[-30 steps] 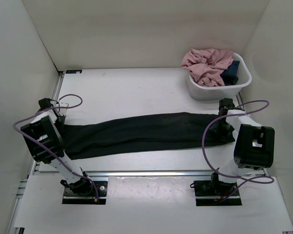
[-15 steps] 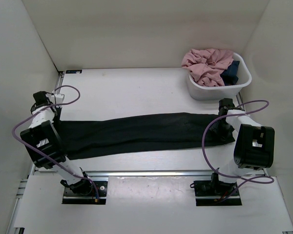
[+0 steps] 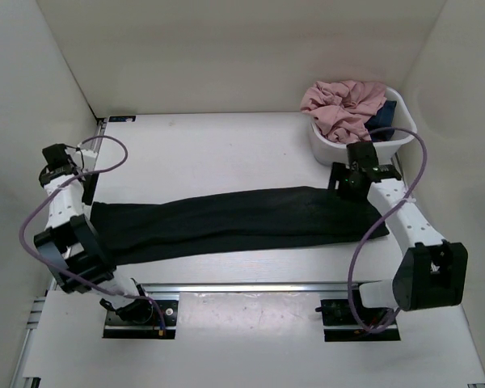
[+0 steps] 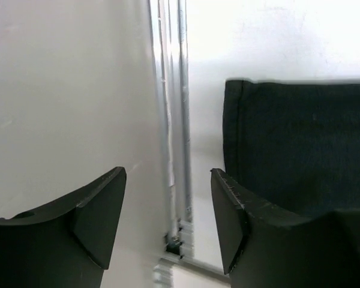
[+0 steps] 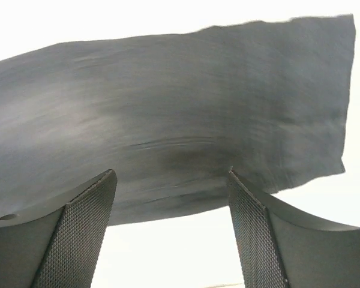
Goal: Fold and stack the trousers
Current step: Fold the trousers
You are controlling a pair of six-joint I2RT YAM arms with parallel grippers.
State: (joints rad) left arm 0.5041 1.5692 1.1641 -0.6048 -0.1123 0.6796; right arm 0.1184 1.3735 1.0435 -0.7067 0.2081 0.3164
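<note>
The black trousers (image 3: pixel 226 222) lie flat in a long strip across the table, from the left rail almost to the right edge. My left gripper (image 3: pixel 79 184) is open and empty, just off their left end. In the left wrist view the hem (image 4: pixel 300 150) lies to the right of my right fingertip (image 4: pixel 228 204). My right gripper (image 3: pixel 347 179) hovers open above the right end. In the right wrist view the cloth (image 5: pixel 168 108) spreads beyond the open gripper (image 5: pixel 171 174), and nothing sits between its fingers.
A white basket (image 3: pixel 352 153) stands at the back right, close behind my right gripper, holding pink clothes (image 3: pixel 343 105) and a dark blue garment (image 3: pixel 381 120). An aluminium rail (image 4: pixel 174 120) runs along the table's left edge. White walls enclose the table on three sides.
The left gripper has opened, let go of the trousers' left end and risen above the table. The right arm has swung up toward the basket and its jaws have opened wider.
</note>
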